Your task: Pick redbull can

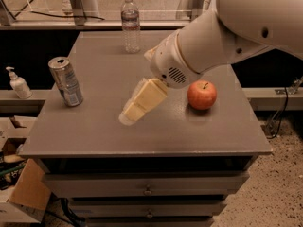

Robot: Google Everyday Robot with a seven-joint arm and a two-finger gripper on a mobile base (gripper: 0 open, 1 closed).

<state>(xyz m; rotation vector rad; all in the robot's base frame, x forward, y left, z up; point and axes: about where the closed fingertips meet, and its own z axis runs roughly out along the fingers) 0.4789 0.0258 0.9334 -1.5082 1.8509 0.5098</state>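
the gripper is hanging over the middle of the tabletop, pointing down and to the left and carrying nothing. whether it is open or closed is not showing from this angle. the redbull can is standing upright near the tabletop's left edge, well apart from the gripper. the likeliest trouble is lying in the approach: by coming in low and sideways, the gripper is risking a knock on the slim, light can, tipping it or pushing it over that nearby edge. a grip landing too high or off-centre is likely to be squeezing the can out sideways. the apple, sitting just beside the wrist of the arm, is also risking a nudge and a roll.
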